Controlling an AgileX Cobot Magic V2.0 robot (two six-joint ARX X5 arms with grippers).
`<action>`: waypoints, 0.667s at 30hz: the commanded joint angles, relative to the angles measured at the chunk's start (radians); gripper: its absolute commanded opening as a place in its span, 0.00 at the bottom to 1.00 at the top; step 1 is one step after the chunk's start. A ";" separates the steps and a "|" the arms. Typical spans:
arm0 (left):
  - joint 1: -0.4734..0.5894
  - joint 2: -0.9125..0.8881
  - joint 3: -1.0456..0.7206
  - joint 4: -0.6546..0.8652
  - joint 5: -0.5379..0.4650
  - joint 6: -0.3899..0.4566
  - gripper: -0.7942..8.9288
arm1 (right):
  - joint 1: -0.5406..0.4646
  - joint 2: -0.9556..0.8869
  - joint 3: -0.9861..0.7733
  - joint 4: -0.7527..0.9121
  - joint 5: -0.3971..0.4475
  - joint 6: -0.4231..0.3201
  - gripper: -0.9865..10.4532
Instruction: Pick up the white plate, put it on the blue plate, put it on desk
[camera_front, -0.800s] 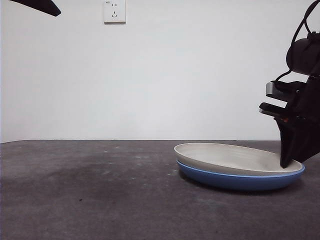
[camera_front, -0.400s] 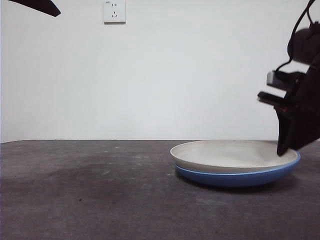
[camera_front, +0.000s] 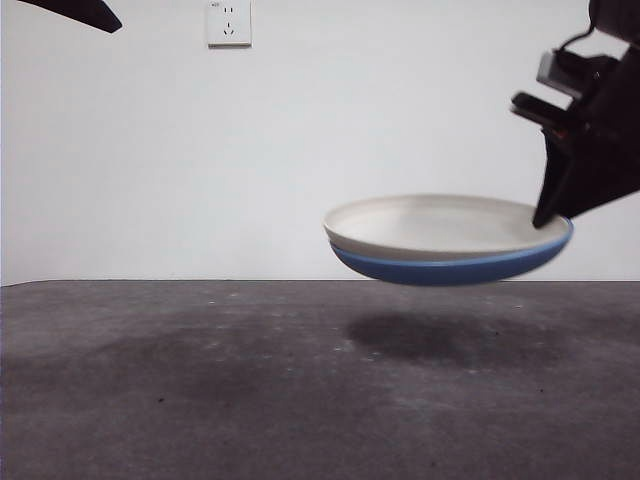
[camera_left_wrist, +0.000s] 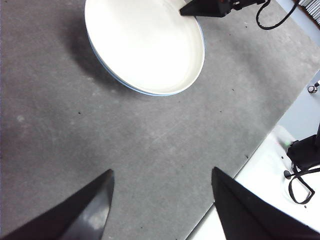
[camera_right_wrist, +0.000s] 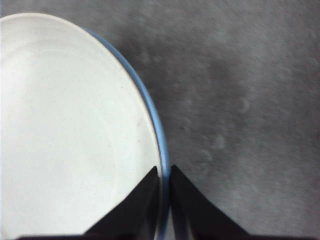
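The white plate (camera_front: 430, 222) lies nested in the blue plate (camera_front: 450, 268), and both hang tilted above the desk (camera_front: 200, 380), casting a shadow on it. My right gripper (camera_front: 548, 218) is shut on the stacked rims at their right edge. The right wrist view shows its jaws (camera_right_wrist: 164, 170) pinching the white plate (camera_right_wrist: 70, 130) together with the blue plate's rim (camera_right_wrist: 150, 110). My left gripper (camera_left_wrist: 161, 171) stands open high over the desk, well apart from the white plate (camera_left_wrist: 145, 45), with only a thin edge of the blue plate (camera_left_wrist: 117, 80) showing there.
A wall socket (camera_front: 229, 22) sits on the white wall behind. The waiting left arm shows as a black tip (camera_front: 75, 12) at the top left corner. In the left wrist view the desk's edge (camera_left_wrist: 250, 155) borders a white floor with cables (camera_left_wrist: 300, 170).
The right gripper has risen with both plates held together. They have gone from resting on the desk to hanging clear above it. The left arm has stayed still.
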 joint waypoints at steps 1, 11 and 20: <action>-0.004 0.008 0.008 0.011 0.006 0.016 0.40 | 0.032 -0.003 0.007 0.016 -0.011 0.045 0.09; -0.004 0.008 0.008 0.011 0.006 0.016 0.40 | 0.198 0.001 0.007 0.090 0.049 0.122 0.09; -0.004 0.008 0.008 0.011 0.006 0.016 0.40 | 0.301 0.101 0.007 0.163 0.084 0.172 0.09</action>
